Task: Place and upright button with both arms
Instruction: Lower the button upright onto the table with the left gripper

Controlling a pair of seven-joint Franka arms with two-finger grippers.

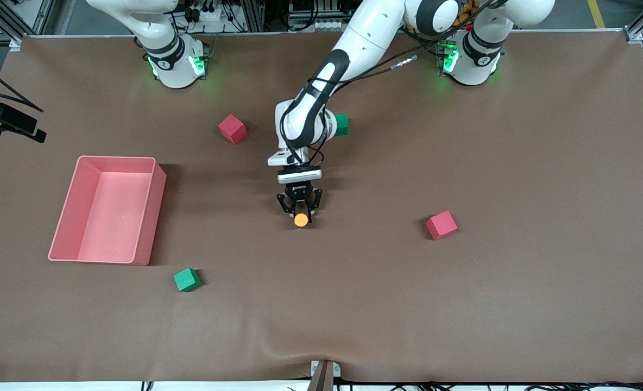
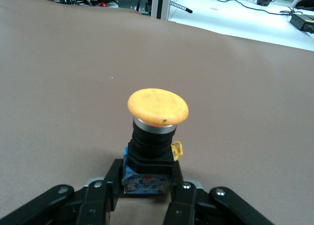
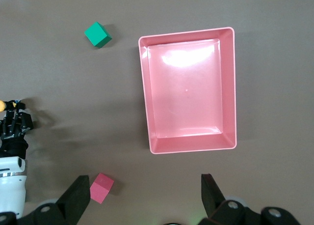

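Observation:
The button (image 1: 301, 219) has a round orange cap and a black body on a blue base. My left gripper (image 1: 299, 208) is shut on that base near the middle of the table, low over the brown surface, with the cap pointing toward the front camera. In the left wrist view the cap (image 2: 158, 107) sticks out past the fingers (image 2: 112, 182), which clamp the base from both sides. My right gripper (image 3: 144, 185) is open and empty, high above the table near the right arm's base; it shows at the left edge of the front view.
A pink bin (image 1: 157, 206) stands toward the right arm's end, also in the right wrist view (image 3: 144, 97). Red cubes (image 1: 232, 128) (image 1: 441, 225) and green cubes (image 1: 187, 279) (image 1: 342, 125) lie scattered; the last is partly hidden by the left arm.

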